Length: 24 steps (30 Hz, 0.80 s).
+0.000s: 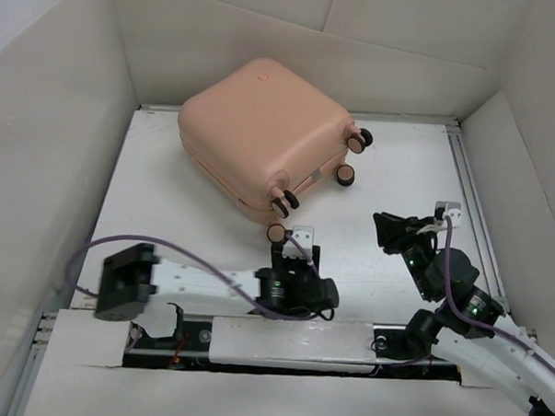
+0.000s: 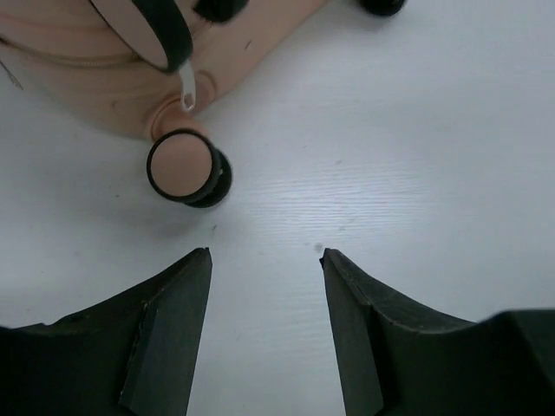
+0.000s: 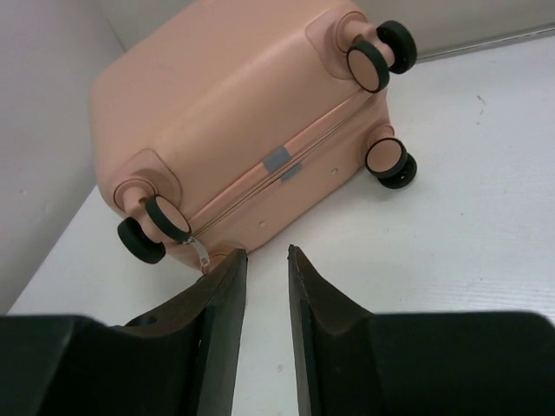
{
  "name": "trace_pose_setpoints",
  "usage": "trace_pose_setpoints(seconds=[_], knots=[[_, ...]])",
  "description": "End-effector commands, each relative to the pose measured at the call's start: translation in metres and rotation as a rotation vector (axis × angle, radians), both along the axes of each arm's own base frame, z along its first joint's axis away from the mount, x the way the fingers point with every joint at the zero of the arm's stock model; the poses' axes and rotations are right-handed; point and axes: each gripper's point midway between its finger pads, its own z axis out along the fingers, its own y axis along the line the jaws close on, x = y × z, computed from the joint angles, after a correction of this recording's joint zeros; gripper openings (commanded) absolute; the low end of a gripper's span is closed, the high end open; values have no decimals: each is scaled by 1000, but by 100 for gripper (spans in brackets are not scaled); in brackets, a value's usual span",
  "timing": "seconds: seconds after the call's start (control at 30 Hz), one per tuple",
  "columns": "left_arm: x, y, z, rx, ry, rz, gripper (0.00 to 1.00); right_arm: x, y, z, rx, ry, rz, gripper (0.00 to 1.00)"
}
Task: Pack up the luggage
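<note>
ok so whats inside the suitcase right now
Nothing inside shows: the suitcase lies shut on the white table, zip seam closed along its side. Whatever it holds is hidden.

Closed peach-pink luggage (image 1: 263,124) lying flat

A peach-pink suitcase (image 1: 263,124) is seen lying closed on its broad side at the far part of a white table (image 1: 407,186), with its wheels turned toward the right and near sides. The left gripper (image 1: 295,248) is held just beside the nearest wheel (image 1: 276,233). The right gripper (image 1: 393,231) is positioned further right, apart from the suitcase. Pale walls (image 1: 60,116) are set around the table.
</note>
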Motion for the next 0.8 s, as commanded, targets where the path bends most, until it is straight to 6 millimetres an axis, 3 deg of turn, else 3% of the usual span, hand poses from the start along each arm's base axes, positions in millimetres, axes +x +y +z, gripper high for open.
trace_pose_setpoints(seconds=[0.0,0.03,0.07,0.1,0.13,0.2,0.27,0.3,0.33,0.37,0.4,0.43,0.47,0.53,0.57,0.6,0.67,0.7,0.73,0.77], knots=[[34,19,-18,-49,-69,277,50,-3,24,-9,-72,5,138,32],[39,23,-25,-39,-65,317,50,-2,32,-17,-106,24,174,34],[40,40,-31,60,-63,348,50,-1,38,-21,-110,29,197,37],[41,40,-38,-16,-76,407,49,-3,47,-31,-122,44,250,40],[38,39,-31,-34,-80,416,49,-3,55,-37,-126,50,282,46],[30,36,-22,-59,-78,390,49,-7,69,-50,-113,67,353,48],[20,39,0,-67,-61,299,50,-7,83,-65,-59,64,398,48],[18,13,11,-238,-16,253,52,-7,87,-69,-41,57,410,46],[23,23,49,-379,-9,222,54,-9,89,-86,-39,72,425,44],[24,43,28,-225,-19,138,54,-6,97,-70,18,-13,445,39],[23,26,50,-424,6,51,55,-8,101,-69,27,-60,470,39],[24,36,59,-475,-6,17,55,-11,107,-69,42,-90,513,38],[25,61,75,-569,-36,11,55,-9,109,-54,70,-167,521,39],[23,76,90,-589,-64,-14,56,-2,122,-75,25,-133,558,44],[24,82,97,-587,-71,-7,56,1,132,-68,13,-152,589,47],[24,80,112,-595,-69,-16,56,9,144,-85,-9,-112,606,53],[23,75,110,-493,-49,-40,58,18,157,-91,-10,-113,622,56],[25,65,115,-467,-41,-39,59,25,160,-74,37,-186,618,59],[25,60,112,-428,-32,-54,59,31,167,-95,29,-149,620,60],[25,55,110,-392,-27,-68,59,39,164,-97,56,-143,600,61]])
